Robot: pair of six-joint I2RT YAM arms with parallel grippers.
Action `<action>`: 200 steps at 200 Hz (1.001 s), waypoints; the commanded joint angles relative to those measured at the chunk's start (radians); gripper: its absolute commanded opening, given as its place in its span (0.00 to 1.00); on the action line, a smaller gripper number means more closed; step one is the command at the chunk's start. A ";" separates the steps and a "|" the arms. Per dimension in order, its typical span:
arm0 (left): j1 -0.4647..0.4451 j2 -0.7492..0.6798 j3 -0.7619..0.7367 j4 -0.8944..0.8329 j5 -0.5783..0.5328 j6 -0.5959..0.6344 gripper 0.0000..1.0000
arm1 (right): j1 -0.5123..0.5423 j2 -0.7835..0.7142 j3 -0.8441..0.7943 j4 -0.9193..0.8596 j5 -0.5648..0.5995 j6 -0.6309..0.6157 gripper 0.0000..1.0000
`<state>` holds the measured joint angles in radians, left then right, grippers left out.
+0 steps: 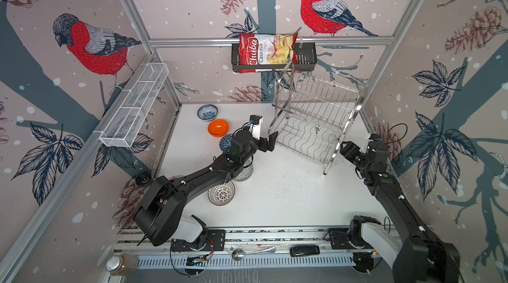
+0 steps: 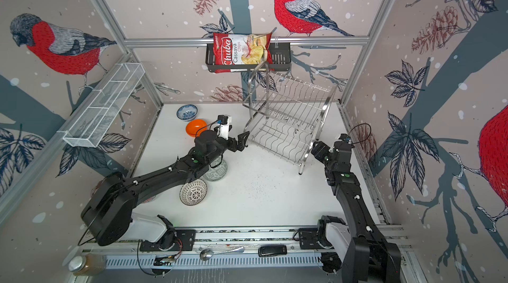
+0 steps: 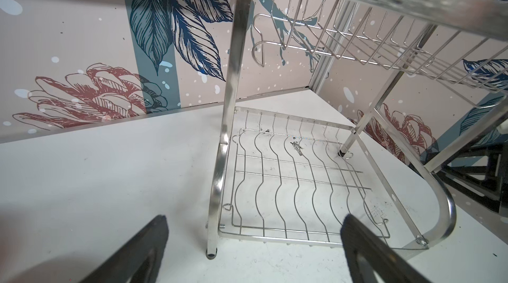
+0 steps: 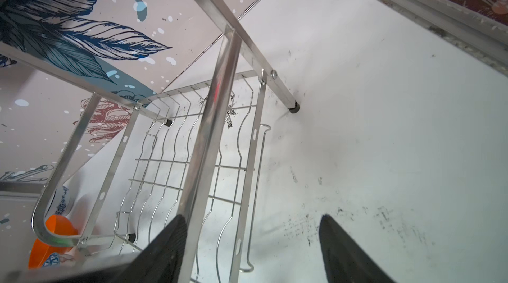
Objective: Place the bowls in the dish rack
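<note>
White bench (image 1: 288, 199) is topped back right by two-tier shiny steel wire dish rack (image 1: 316, 119) | five small round bowls (image 1: 218, 127) are strung along bench to its left | left claw (image 3: 254, 221) is held apart, empty, at lower shelf | right claw (image 4: 253, 219) is parted beside rack's upright.
</note>
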<state>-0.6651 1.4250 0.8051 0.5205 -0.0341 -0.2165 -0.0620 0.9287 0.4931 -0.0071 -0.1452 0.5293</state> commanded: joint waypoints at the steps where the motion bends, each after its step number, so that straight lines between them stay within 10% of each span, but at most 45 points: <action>1: -0.001 -0.009 -0.003 -0.007 -0.012 0.015 0.98 | 0.037 -0.052 -0.032 -0.007 0.026 0.009 0.76; 200: -0.002 0.016 0.012 -0.002 -0.015 0.025 0.98 | 0.183 -0.166 -0.120 0.083 -0.005 0.015 0.74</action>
<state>-0.6655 1.4387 0.8101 0.5117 -0.0521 -0.2020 0.1165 0.7261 0.3626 -0.0040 -0.1169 0.5262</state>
